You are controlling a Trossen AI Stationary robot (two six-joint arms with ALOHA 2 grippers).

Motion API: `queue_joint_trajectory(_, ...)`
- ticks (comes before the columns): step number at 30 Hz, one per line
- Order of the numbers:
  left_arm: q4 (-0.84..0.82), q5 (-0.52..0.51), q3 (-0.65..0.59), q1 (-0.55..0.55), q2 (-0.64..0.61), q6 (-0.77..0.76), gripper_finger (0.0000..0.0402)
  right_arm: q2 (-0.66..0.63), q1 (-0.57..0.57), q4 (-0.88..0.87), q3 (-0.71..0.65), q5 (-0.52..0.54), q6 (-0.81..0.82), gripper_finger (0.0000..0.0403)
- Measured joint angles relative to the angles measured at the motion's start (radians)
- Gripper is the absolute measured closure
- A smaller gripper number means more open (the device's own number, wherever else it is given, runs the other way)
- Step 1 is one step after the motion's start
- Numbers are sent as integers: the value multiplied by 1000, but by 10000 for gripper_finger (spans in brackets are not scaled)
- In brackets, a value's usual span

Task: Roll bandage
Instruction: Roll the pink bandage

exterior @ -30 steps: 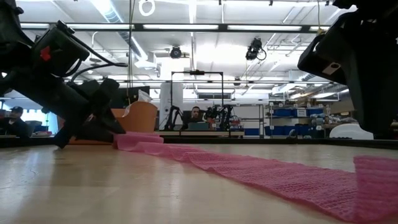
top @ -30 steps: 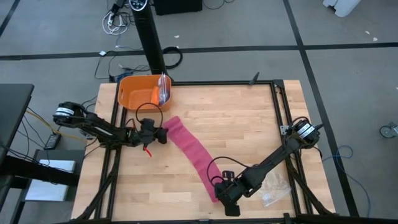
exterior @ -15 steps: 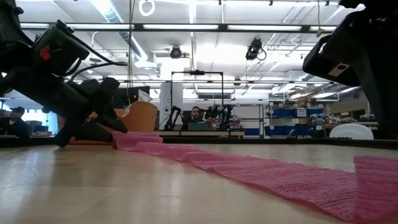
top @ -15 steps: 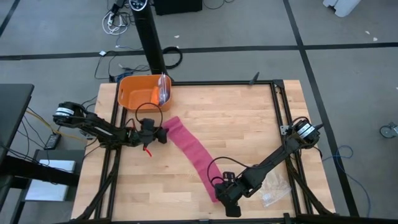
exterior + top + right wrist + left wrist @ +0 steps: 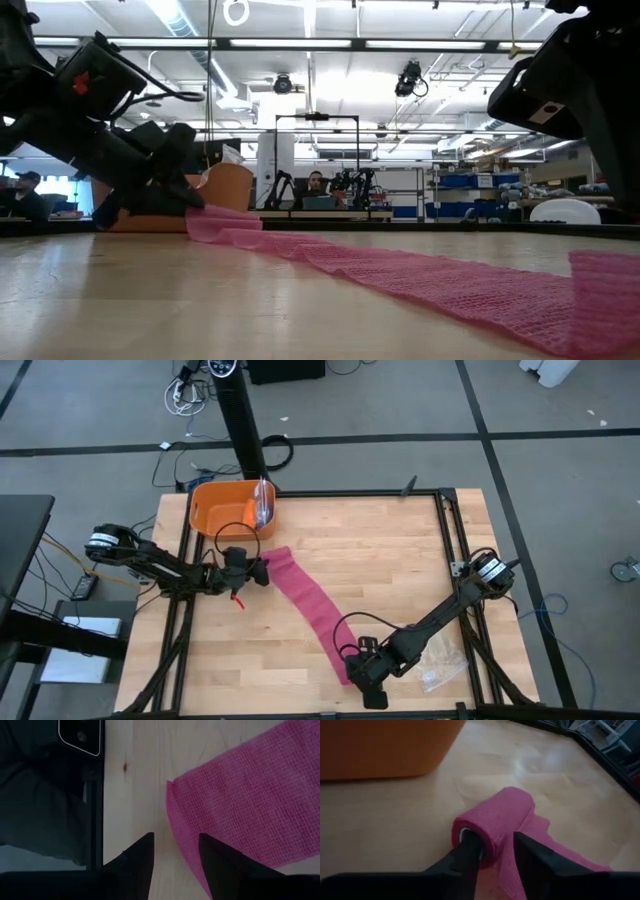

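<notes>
The magenta-pink bandage (image 5: 310, 605) lies flat as a long band, slanting from the table's far left to its near middle. Its far-left end is wound into a small roll (image 5: 492, 817) that rests on the wood. My left gripper (image 5: 256, 571) is at this roll, closing on it. My right gripper (image 5: 358, 672) stands open over the band's near end (image 5: 235, 795). One of its fingers (image 5: 215, 855) is above the cloth and the other (image 5: 142, 852) is above bare wood. My left gripper has one finger (image 5: 470, 852) at the roll's hollow open end (image 5: 468, 836). Its other finger (image 5: 530, 852) is outside, against the roll's side, so the roll's wall (image 5: 495, 847) sits between them. The fingers come nearly level from the table's left. The roll lies on the table. My right gripper: I cannot tell whether its finger touches the band's near end.
An orange tub (image 5: 225, 510) stands at the far left, close behind the roll, with clear plastic (image 5: 263, 503) at its rim. A clear crinkled bag (image 5: 440, 665) lies near the right arm. A black frame rail (image 5: 445, 530) borders the table, and bare wood lies between.
My left gripper's fingers have drawn closer together about the bandage's rolled end, and the gripper has tipped a little. The band and my right gripper have kept still.
</notes>
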Motion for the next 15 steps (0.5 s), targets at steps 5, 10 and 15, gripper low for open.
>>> queue_joint_trajectory(5, 3, -17, 0, 12, 0, 79, 350, 0, 8, 9, 0, 24, -13, 247)
queue_joint_trajectory(10, 38, -54, 0, 12, 0, 157, 386, 0, 35, 10, 0, 58, -54, 247)
queue_joint_trajectory(15, 129, -78, 0, 11, 0, 291, 386, 2, 42, -5, 0, 97, -68, 247)
